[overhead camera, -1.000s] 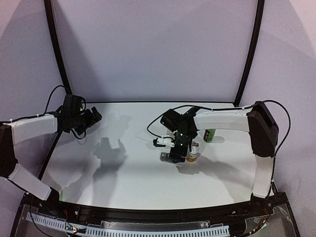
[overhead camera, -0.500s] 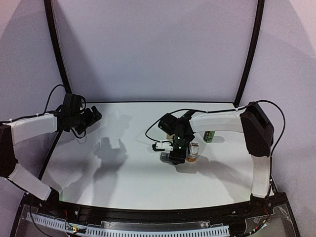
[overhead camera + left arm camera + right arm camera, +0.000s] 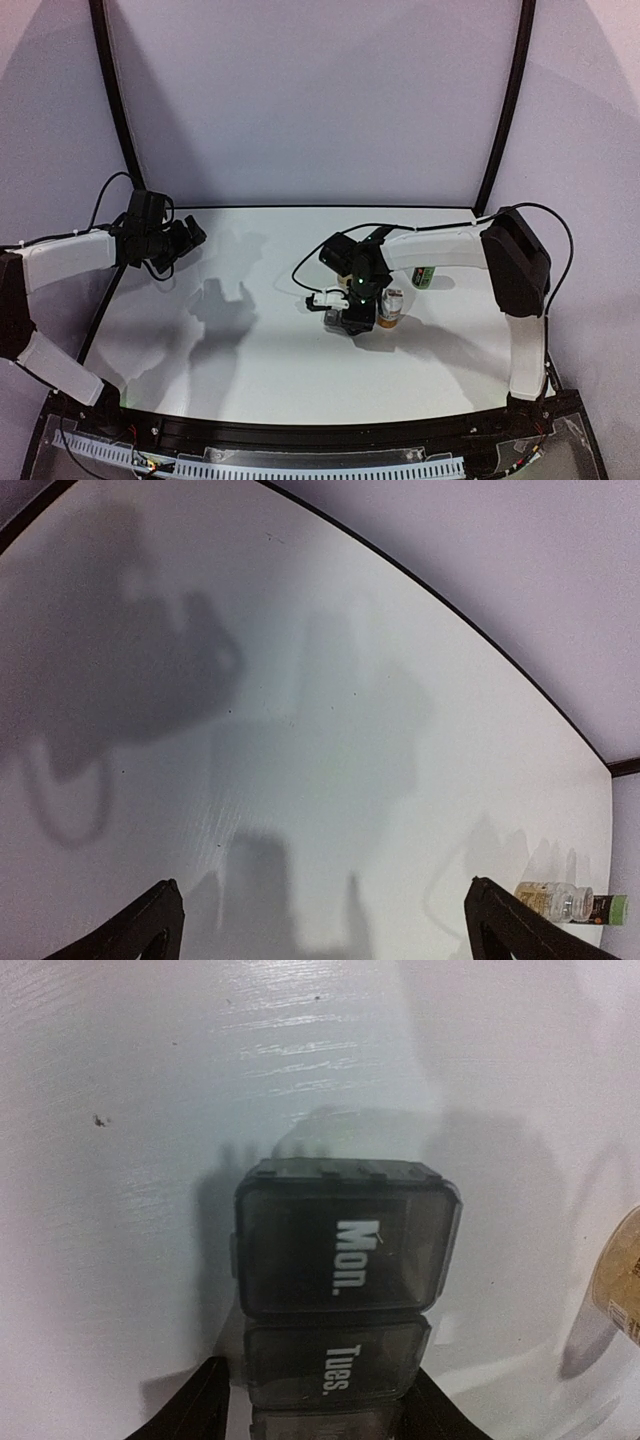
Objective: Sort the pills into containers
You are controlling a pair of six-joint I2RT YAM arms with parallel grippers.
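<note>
The containers [image 3: 345,1260] are a dark grey strip of joined lidded compartments marked "Mon." and "Tues.", lids shut, lying on the white table; in the top view the strip [image 3: 333,319] shows mid-table. My right gripper [image 3: 315,1412] straddles the strip's near end, with a finger on each side and a thin gap on the left, so it is open. From above it [image 3: 347,318] sits right over the strip. A small clear bottle with amber contents [image 3: 390,308] stands just right of it. No loose pills show. My left gripper [image 3: 178,243] hovers open and empty at the far left.
A green bottle [image 3: 425,275] lies behind the right arm; the left wrist view shows the amber bottle and the green one behind it at the far right. The amber bottle's edge [image 3: 622,1272] is close on the right of my right gripper. A black frame edges the table.
My right gripper has shifted slightly toward the near left and settled lower over the strip. The strip and the left arm have not moved.
</note>
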